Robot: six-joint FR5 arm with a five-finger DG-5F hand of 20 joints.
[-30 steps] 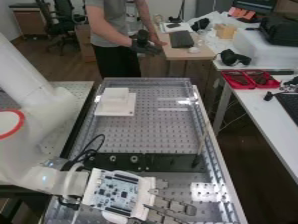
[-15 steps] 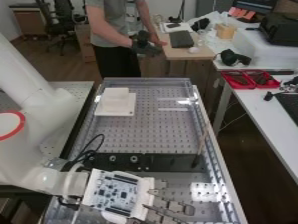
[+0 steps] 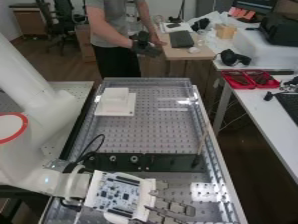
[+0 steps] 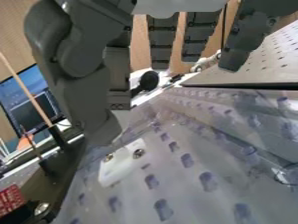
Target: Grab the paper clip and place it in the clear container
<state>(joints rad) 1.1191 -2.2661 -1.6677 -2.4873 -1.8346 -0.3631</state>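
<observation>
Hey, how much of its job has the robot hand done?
I can't see any step that is surely finished. The hand is over the near part of the bench, and its fingers look straight, not curled round anything, so it doesn't seem to be holding the paper clip. Probably both big steps are left: grabbing the clip and putting it in the clear container. But I can't tell for sure.

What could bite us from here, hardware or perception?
Snag: the black cable loops up beside the arm's wrist, near the dark bar, and might catch if the arm swings over it.

Knock: a thin stick stands up from that bar; a low sideways sweep of the open hand could hit it.

Glare: bright reflections on the perforated bench could mask something as small as a paper clip.
</observation>
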